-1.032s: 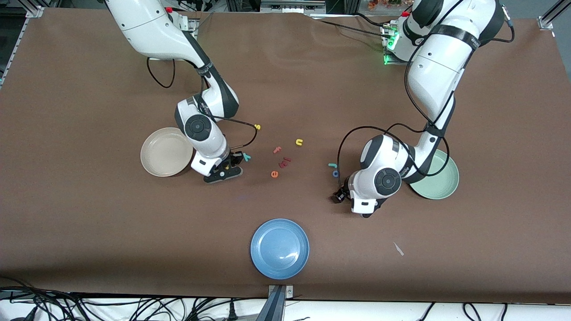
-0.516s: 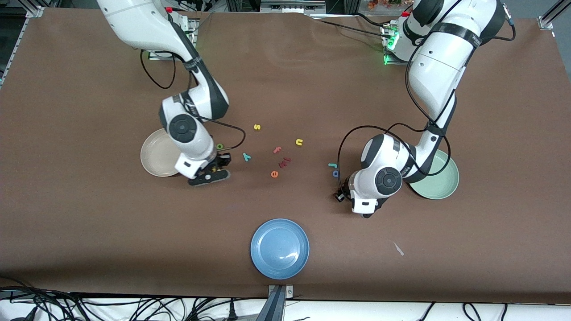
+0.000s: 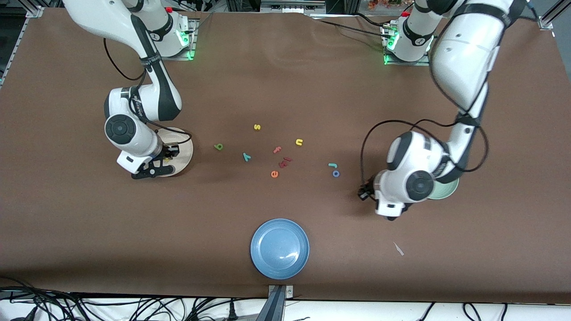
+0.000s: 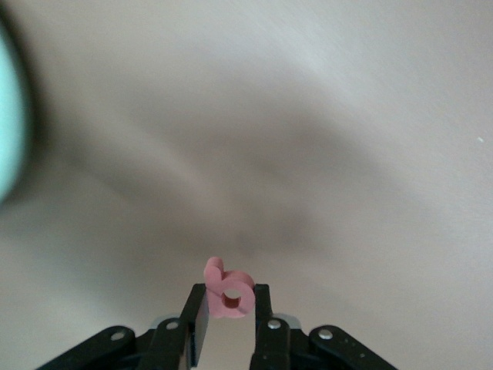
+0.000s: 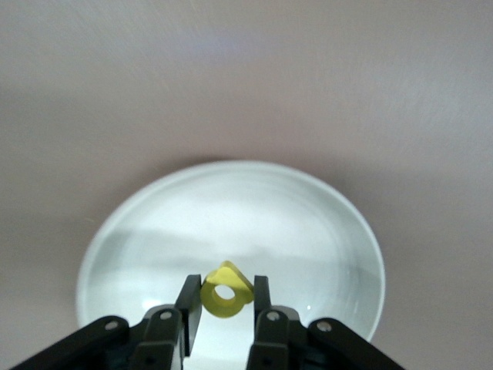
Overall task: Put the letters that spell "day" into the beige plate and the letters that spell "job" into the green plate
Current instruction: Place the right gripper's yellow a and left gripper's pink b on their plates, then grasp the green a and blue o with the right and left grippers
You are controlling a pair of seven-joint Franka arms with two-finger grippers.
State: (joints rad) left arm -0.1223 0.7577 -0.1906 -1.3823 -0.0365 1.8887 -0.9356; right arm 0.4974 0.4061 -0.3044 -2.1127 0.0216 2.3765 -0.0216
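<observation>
right gripper (image 5: 223, 308): clamped on the yellow a (image 5: 226, 292), over the beige plate (image 5: 139, 231)
left gripper (image 4: 230, 316): clamped on the salmon b (image 4: 228, 288), over bare table beside the green plate (image 3: 446, 189)
green d (image 3: 218, 146): on table, between beige plate and teal y (image 3: 246, 156)
teal j (image 3: 332, 165) + blue o (image 3: 336, 174): on table, touching or nearly, toward left arm's end, near the left gripper
both plates: no letters lying in them

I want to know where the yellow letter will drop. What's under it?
The beige plate lies under the yellow a, pinched in the right tool. The plate's part beneath that tool is covered.
</observation>
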